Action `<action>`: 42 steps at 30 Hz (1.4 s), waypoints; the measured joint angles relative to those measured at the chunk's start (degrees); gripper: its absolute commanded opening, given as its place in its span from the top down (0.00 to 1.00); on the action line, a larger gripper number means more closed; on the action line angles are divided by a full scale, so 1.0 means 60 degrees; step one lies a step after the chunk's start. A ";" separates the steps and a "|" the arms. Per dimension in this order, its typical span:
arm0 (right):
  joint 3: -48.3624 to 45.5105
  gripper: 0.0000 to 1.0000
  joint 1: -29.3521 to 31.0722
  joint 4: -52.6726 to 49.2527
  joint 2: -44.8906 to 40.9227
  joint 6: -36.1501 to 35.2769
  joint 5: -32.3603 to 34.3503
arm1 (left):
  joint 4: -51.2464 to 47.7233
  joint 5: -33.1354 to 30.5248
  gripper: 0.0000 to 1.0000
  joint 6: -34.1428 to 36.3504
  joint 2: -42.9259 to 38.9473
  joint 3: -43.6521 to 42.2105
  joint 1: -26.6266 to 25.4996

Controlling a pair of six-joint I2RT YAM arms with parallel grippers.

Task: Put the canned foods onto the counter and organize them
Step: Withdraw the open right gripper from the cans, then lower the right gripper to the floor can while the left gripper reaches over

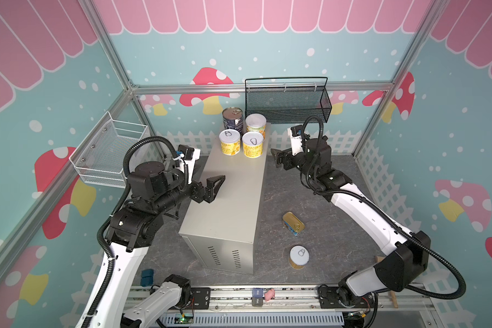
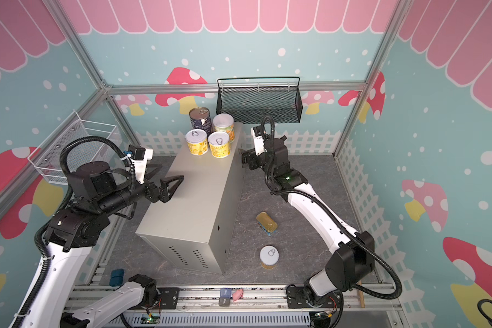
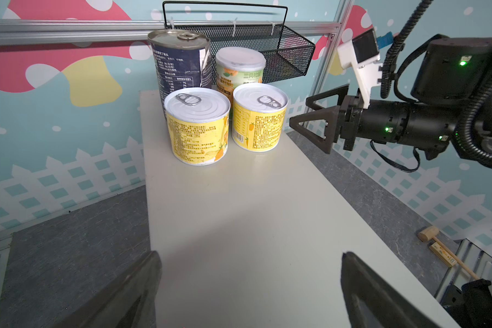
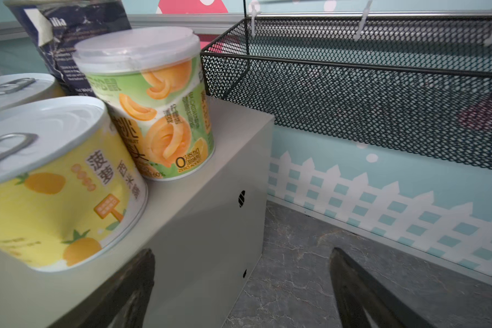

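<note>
4 tins stood clustered at the far end of the counter: navy can, white-lidded can, 2 short yellow cans. The flat gold tin and a 3rd yellow can sat on the floor right of it. Left gripper hovered above the counter and right gripper beside the cluster, both with jaws spread and empty.
</note>
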 measured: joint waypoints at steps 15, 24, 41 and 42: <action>-0.0561 0.03 -0.0080 -0.0980 -0.0969 0.0098 0.0433 | 0.0007 -0.0288 0.01 0.0004 -0.0208 -0.0073 -0.0168; -0.1147 0.00 -0.0080 -0.2204 -0.1840 0.0470 0.0718 | -0.0102 0.0222 0.01 0.0004 0.0084 -0.0015 -0.0193; -0.4284 0.01 -0.0073 -0.6036 -0.4597 0.3020 0.0765 | -0.1188 0.0200 0.01 0.0011 0.2142 0.2295 -0.4666; -0.4462 0.01 -0.0047 -0.6171 -0.4703 0.3118 0.0659 | -0.1268 -0.0044 0.01 0.0015 0.2342 0.2455 -0.5074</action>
